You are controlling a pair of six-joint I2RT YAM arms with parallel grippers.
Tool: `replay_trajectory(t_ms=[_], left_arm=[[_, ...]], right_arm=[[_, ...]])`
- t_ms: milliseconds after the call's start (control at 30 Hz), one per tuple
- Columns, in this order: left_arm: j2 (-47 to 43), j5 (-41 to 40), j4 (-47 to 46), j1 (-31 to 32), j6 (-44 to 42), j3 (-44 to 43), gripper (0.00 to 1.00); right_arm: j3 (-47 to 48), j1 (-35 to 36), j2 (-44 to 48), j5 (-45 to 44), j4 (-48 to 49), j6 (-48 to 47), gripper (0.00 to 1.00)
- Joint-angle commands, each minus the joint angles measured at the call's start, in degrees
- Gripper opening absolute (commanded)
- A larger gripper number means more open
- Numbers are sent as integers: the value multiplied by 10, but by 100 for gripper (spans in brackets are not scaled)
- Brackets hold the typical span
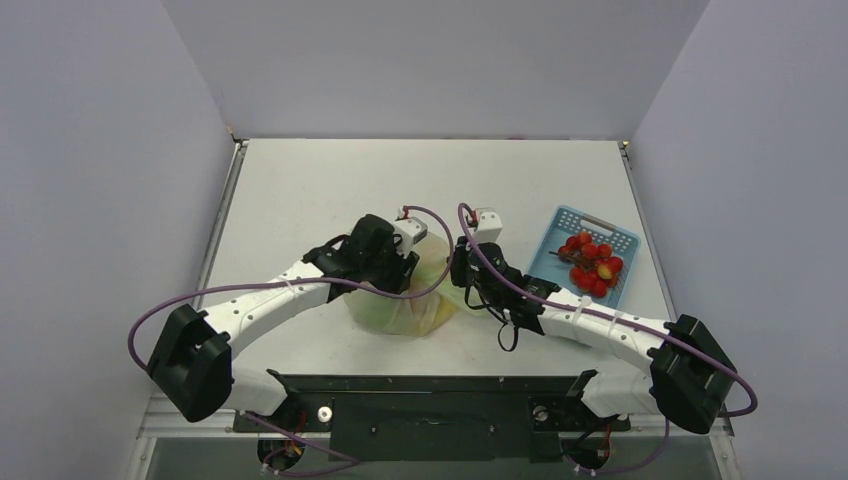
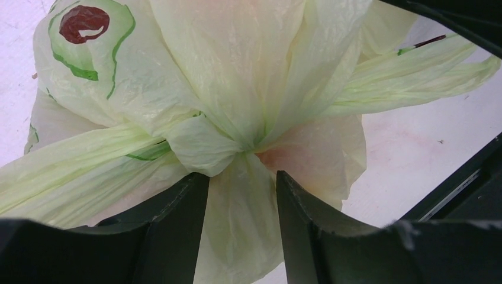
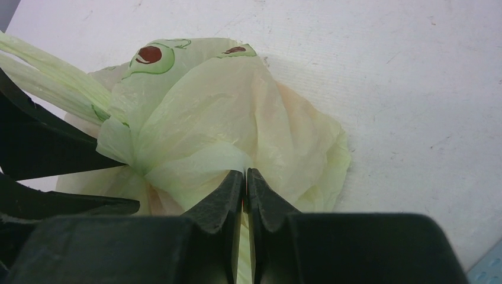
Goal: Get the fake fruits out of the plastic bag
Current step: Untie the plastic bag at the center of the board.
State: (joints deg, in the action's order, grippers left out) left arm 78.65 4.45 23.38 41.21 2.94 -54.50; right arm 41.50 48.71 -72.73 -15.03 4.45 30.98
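pinching the plastic bag (image 3: pixel 237 106) thinly, your right end effector (image 3: pixel 245 173) might have torn it; the left end effector (image 2: pixel 241 177) straddled its knot (image 2: pixel 237 148), maybe loosely.

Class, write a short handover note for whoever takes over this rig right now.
Left pincer: jaws apart around a fold of the thin pale yellow-green plastic bag, at its knot.
Right pincer: shut on the bag's film.
Done: small glossy red fake fruits lie in the blue lattice plastic basket.
To do: bag knotted; reddish tint shows through, so more may be inside.
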Motion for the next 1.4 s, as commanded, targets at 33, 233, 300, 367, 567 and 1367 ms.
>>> replay_trajectory(t_ms=[33,233,300,367,567,1367], left_arm=[[-7,-27,6,4,5,-33,37],[-31,-22,-8,3,5,-22,7],[-36,-20,-12,2,5,-21,0],[-38,-13,-13,3,6,-22,0],[-76,18,-53,3,7,1,0],[-120,23,-74,2,-4,21,0]], right_arm=[[16,-3,6,12,5,14,6],[30,2,17,15,-7,21,14],[34,9,31,12,-14,19,20],[36,20,47,5,-14,13,27],[41,51,49,5,12,13,46],[104,31,-94,117,114,105,48]])
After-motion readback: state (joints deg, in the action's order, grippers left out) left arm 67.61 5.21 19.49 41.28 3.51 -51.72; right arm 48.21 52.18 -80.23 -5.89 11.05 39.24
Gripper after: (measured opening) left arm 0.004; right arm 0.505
